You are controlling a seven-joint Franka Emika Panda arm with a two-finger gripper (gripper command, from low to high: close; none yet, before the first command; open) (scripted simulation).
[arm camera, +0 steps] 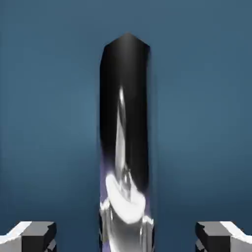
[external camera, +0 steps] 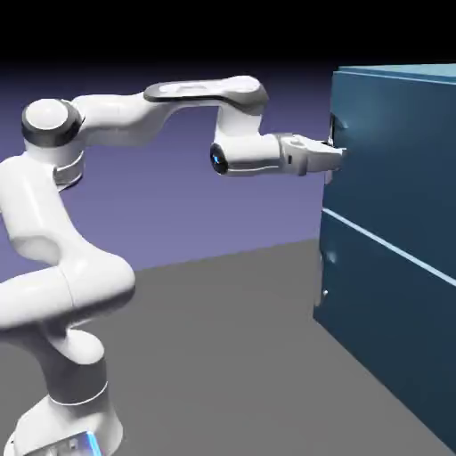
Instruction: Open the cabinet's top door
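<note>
Gripper [arm camera: 126, 236] fingers apart, astride handle [arm camera: 124, 118], touching neither side; top door [external camera: 392, 151] directly behind it. Risk: off-centre closing could push handle sideways; shallow bite on smooth bar could slip.

Reaches toward the exterior view's right with a high-arched arm [external camera: 116, 120], points the claw [external camera: 340, 154] about level, spreads both fingertips [arm camera: 39, 236] wide apart.
</note>
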